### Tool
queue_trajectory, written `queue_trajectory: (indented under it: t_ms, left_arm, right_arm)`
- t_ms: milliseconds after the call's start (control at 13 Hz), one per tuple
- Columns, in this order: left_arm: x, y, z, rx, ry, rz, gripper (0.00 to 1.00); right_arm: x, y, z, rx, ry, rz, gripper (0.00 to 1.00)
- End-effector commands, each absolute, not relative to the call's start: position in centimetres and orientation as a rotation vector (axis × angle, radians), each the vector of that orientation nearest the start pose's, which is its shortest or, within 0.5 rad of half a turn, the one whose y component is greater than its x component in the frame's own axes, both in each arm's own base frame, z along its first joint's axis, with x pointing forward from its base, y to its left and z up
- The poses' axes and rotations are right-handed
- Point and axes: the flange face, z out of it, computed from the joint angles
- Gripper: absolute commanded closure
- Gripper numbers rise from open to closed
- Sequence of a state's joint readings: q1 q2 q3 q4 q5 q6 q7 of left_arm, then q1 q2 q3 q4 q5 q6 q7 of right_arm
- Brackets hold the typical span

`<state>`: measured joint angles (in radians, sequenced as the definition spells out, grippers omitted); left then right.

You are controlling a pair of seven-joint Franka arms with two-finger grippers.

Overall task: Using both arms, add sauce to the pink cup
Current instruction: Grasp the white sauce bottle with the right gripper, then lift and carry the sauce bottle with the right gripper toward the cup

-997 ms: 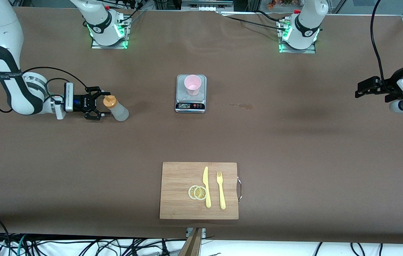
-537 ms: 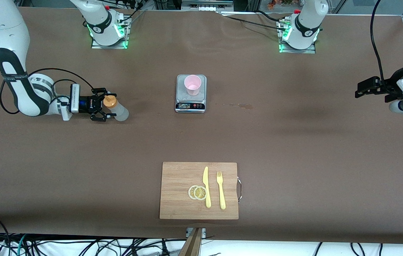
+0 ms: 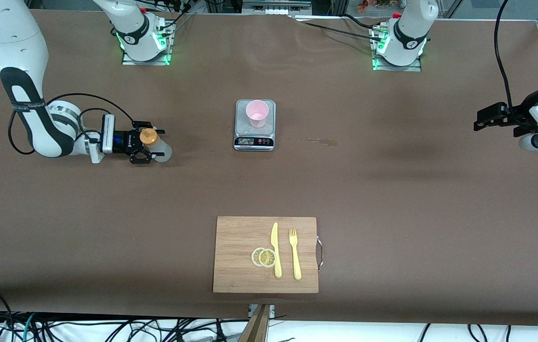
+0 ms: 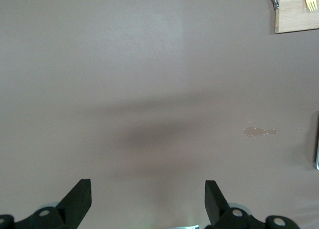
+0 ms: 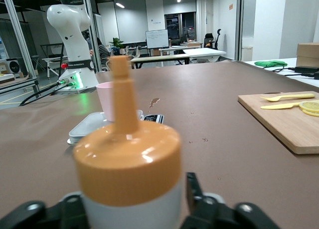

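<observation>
The sauce bottle, whitish with an orange nozzle cap, stands upright on the table toward the right arm's end. My right gripper is open, low at the table, with one finger on each side of the bottle. In the right wrist view the bottle fills the space between the fingers. The pink cup stands on a small scale mid-table; it also shows in the right wrist view. My left gripper is open and empty, waiting above the left arm's end of the table.
A wooden cutting board lies nearer the front camera, with a yellow knife, a fork and lemon slices. A small sauce stain marks the table beside the scale.
My right gripper has slid along the table toward the bottle, from just short of it to having its fingers around the body. The left arm has not moved.
</observation>
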<state>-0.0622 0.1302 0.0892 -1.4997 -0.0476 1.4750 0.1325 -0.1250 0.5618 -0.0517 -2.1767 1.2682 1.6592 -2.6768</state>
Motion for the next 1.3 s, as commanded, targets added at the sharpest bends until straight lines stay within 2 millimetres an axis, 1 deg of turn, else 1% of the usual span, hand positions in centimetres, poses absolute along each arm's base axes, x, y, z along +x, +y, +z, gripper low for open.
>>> queue_trajectory:
  t_ms: [0, 77, 153, 307, 383, 460, 613, 843, 997, 1073, 1227]
  left_arm:
    - [58.6, 0.6, 58.0, -3.170, 0.207, 0.248, 0.00]
    - [58.6, 0.6, 58.0, -3.170, 0.207, 0.248, 0.00]
    - [58.6, 0.6, 57.9, -3.170, 0.207, 0.252, 0.00]
    - [58.7, 0.6, 57.8, -3.170, 0.207, 0.257, 0.00]
    - [58.7, 0.6, 57.8, -3.170, 0.207, 0.252, 0.00]
    - [58.7, 0.6, 57.8, -3.170, 0.207, 0.255, 0.00]
    - [58.7, 0.6, 57.8, -3.170, 0.207, 0.252, 0.00]
    - [58.7, 0.6, 57.8, -3.170, 0.207, 0.255, 0.00]
    - [58.7, 0.7, 57.8, -3.172, 0.205, 0.255, 0.00]
    - [58.6, 0.7, 57.9, -3.172, 0.205, 0.252, 0.00]
    - [58.7, 0.7, 57.8, -3.172, 0.205, 0.252, 0.00]
  right_arm:
    - [49.3, 1.0, 14.4, -1.369, -1.388, -1.030, 1.00]
    - [49.8, 1.8, 15.2, -1.375, -1.413, -1.017, 1.00]
    - [50.6, 2.2, 16.6, -1.405, -1.451, -1.011, 1.00]
    - [52.1, 3.3, 21.0, -1.494, -1.525, -0.964, 1.00]
    - [52.6, 4.4, 23.3, -1.542, -1.567, -0.914, 1.00]
    - [52.9, 5.4, 24.9, -1.594, -1.595, -0.872, 1.00]
    - [53.0, 8.5, 28.1, -1.689, -1.652, -0.794, 1.00]
    - [51.8, 13.1, 30.2, -1.810, -1.684, -0.665, 1.00]
    - [50.6, 15.5, 31.1, -1.897, -1.710, -0.546, 1.00]
    - [50.0, 16.4, 31.2, -1.929, -1.705, -0.490, 1.00]
    - [49.0, 19.0, 32.1, -1.978, -1.730, -0.409, 1.00]
